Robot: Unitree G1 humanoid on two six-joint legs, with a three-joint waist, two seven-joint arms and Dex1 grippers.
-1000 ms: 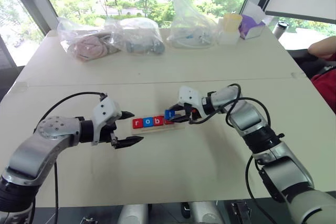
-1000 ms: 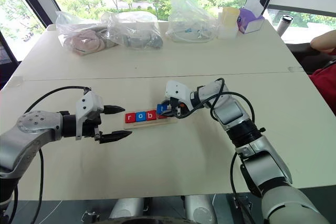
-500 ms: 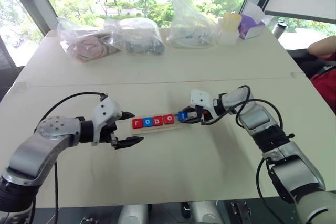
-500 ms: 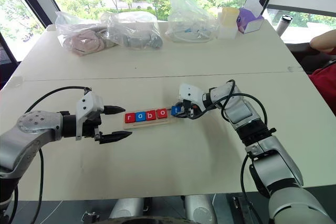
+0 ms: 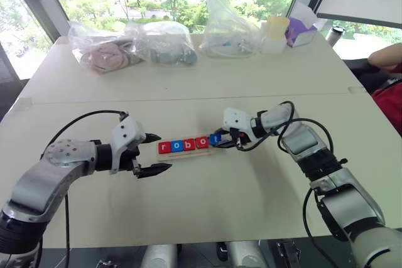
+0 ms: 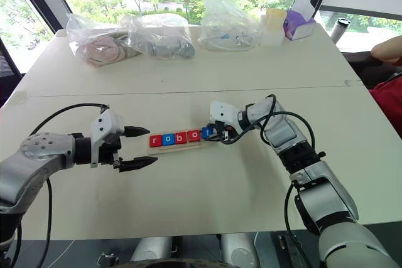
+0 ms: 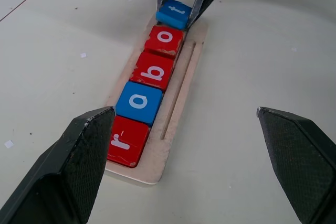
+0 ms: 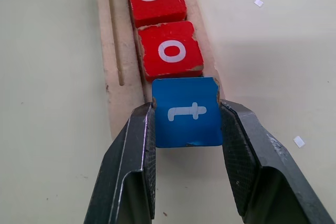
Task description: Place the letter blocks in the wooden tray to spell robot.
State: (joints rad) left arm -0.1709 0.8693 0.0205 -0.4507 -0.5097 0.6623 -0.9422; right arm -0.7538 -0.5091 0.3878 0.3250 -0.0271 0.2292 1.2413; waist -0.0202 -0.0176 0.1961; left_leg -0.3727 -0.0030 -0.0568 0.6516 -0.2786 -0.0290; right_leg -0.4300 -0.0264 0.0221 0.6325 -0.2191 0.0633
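The wooden tray (image 5: pixel 188 153) lies mid-table. It holds a row of letter blocks: red r (image 5: pixel 164 148), blue o (image 5: pixel 176 146), red b (image 5: pixel 189 144), red o (image 5: pixel 201 142). My right gripper (image 5: pixel 220 140) is shut on the blue t (image 8: pixel 186 113), which sits at the tray's right end, close against the red o (image 8: pixel 170 51). I cannot tell whether the t lies flat. My left gripper (image 6: pixel 152 146) hovers open just off the tray's left end, with nothing between its fingers (image 7: pixel 79 156).
Three clear plastic bags (image 5: pixel 163 42) of items line the far side of the table. A yellow-lidded container (image 5: pixel 275 32) and a purple box (image 5: pixel 301 29) stand at the back right. A person's arm (image 5: pixel 386 54) shows at the right edge.
My right gripper carried the blue t rightward from above the row, then lowered it at the tray's right end beside the red o. The left arm stayed still.
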